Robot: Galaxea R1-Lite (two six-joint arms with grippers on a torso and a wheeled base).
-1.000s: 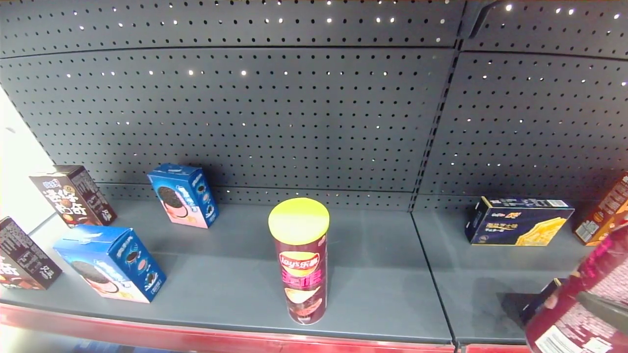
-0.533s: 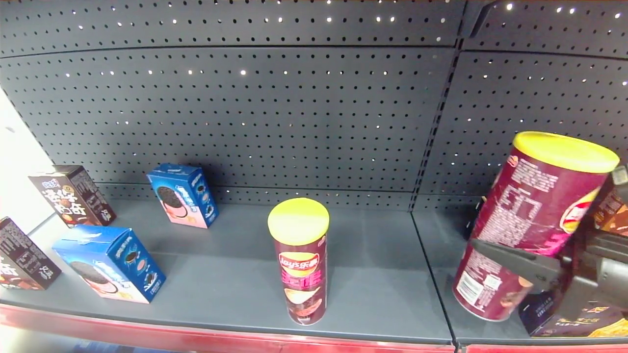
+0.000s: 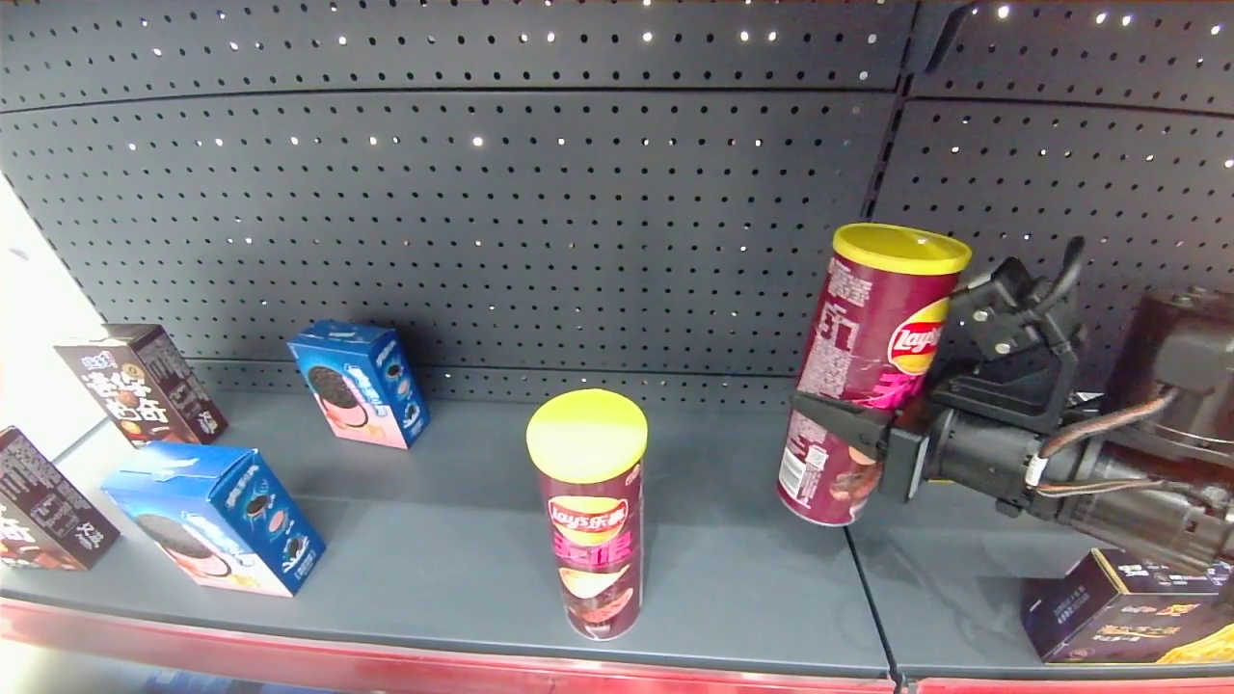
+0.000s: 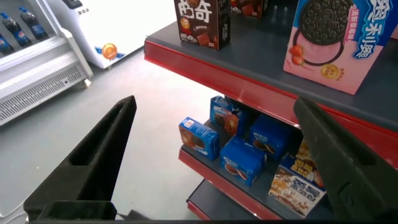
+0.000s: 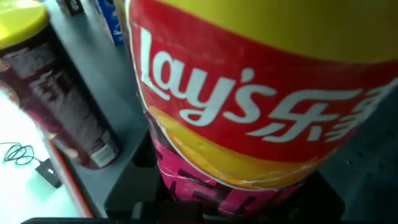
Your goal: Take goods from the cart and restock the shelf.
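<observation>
My right gripper [image 3: 861,426] is shut on a maroon chip can [image 3: 872,376] with a yellow lid. It holds the can slightly tilted, low over the grey shelf [image 3: 463,540], near the seam between the two shelf boards. The right wrist view has the held can [image 5: 261,112] close up. A second chip can [image 3: 588,511] stands upright at the shelf's front, to the left of the held one, also visible as the standing can [image 5: 56,93]. My left gripper [image 4: 217,155] hangs open below and in front of the shelf's red edge [image 4: 249,87], with nothing between its fingers.
Two blue cookie boxes [image 3: 362,383] [image 3: 220,516] and two dark brown boxes [image 3: 145,383] [image 3: 43,511] stand at the left. A dark box [image 3: 1123,602] lies at the front right under my arm. Pegboard backs the shelf. There is free room between the cans.
My right arm has come up from the lower right corner and moved left and deeper over the shelf, carrying the chip can and turning it more upright. The dark boxes behind are now covered.
</observation>
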